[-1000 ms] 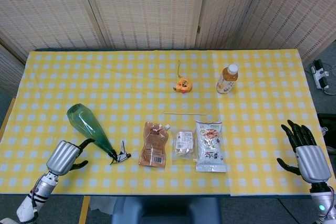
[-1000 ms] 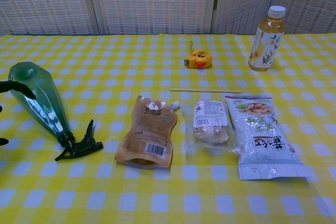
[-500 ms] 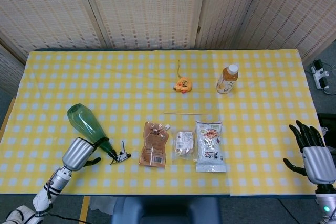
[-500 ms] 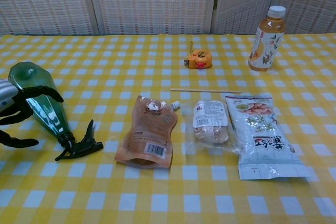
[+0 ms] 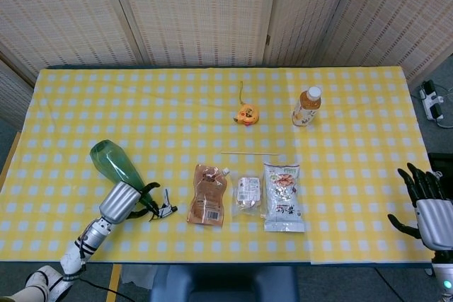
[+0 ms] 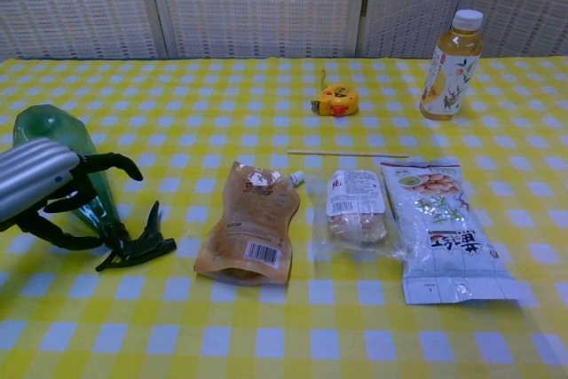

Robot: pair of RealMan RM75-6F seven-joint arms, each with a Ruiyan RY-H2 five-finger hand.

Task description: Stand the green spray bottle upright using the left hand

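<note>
The green spray bottle (image 5: 113,163) lies on its side at the table's front left, base toward the back left and black trigger head (image 5: 164,210) toward the front right. In the chest view the bottle (image 6: 43,126) shows partly behind my left hand (image 6: 44,188). My left hand (image 5: 123,201) sits over the bottle's narrow end near the neck, dark fingers arched across it and thumb on the near side; I see no firm grip. My right hand (image 5: 430,206) hovers past the table's front right corner, fingers spread, holding nothing.
A brown pouch (image 5: 207,194), a small snack packet (image 5: 248,193) and a bag of nuts (image 5: 283,197) lie in a row right of the trigger head. Farther back are a thin stick (image 5: 249,153), a yellow tape measure (image 5: 245,114) and an upright tea bottle (image 5: 306,107).
My left hand has moved right from beside the bottle's body to over its neck, fingers now arching across it. My right hand has drawn back toward the front right. The bottle still lies flat.
</note>
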